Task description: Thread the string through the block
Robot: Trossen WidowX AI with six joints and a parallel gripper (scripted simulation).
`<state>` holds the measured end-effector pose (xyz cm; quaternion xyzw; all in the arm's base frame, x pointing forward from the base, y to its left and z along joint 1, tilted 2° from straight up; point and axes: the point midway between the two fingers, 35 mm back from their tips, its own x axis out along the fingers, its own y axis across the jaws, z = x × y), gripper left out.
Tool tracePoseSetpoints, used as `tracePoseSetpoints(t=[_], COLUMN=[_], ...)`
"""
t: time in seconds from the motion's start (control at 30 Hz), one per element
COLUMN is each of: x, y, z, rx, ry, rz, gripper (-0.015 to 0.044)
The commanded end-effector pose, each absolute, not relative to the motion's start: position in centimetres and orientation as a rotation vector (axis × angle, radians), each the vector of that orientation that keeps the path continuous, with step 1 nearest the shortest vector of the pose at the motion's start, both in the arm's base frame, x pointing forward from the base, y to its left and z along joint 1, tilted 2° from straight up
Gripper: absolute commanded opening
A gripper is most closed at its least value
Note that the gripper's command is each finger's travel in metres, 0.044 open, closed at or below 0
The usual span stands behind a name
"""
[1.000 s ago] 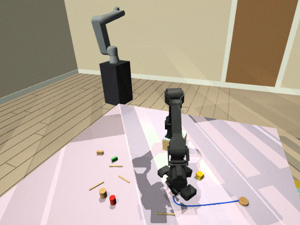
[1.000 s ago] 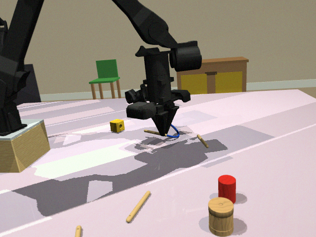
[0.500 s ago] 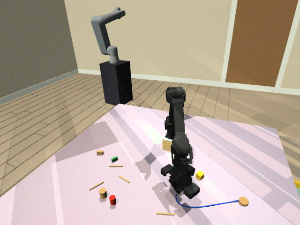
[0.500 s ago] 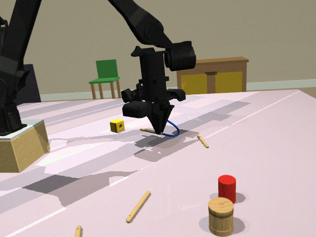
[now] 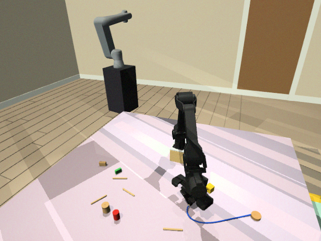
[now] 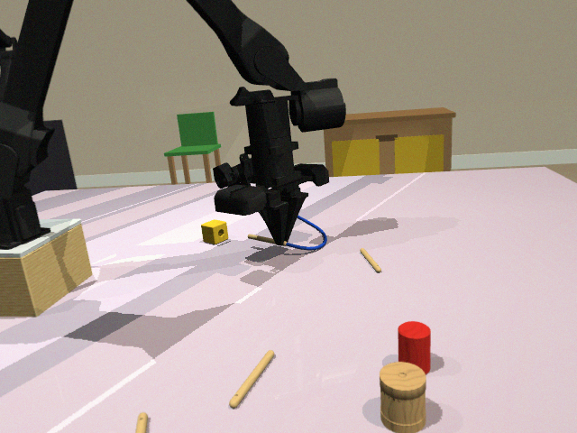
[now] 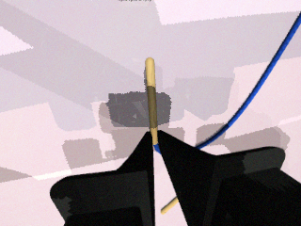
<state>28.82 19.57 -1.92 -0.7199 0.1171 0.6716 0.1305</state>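
My gripper (image 6: 281, 242) (image 7: 153, 135) points down and is shut on the string's stick (image 6: 261, 238) (image 7: 150, 75), near the end where the string joins. The stick is roughly level, low over the table, its free end pointing toward the block's side in the exterior view. The blue string (image 5: 207, 222) (image 6: 321, 233) (image 7: 254, 94) curves from the stick to the round wooden button (image 5: 256, 215). The yellow block (image 5: 210, 188) (image 6: 214, 232) sits on the table, apart from the stick, with a hole opening facing the stick's side in the exterior view. The block is not seen in the wrist view.
Loose sticks lie about, one (image 5: 172, 229) (image 6: 370, 260) near the gripper and another (image 5: 128, 192) (image 6: 251, 378) farther off. A red cylinder (image 5: 116, 215) (image 6: 414, 346) stands by a wooden cylinder (image 5: 105, 207) (image 6: 402, 396). A green piece (image 5: 118, 170) and small wooden block (image 5: 102, 163) lie beyond.
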Motion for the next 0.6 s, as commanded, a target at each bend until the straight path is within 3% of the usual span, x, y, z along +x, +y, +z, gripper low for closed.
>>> tracePoseSetpoints(t=[0.0, 0.57], x=[28.1, 26.0], y=[19.6, 20.3], z=[-2.1, -2.2], rx=[-2.090, -2.088], ry=[0.352, 0.352], rz=[1.952, 1.953], gripper=[0.0000, 0.0000])
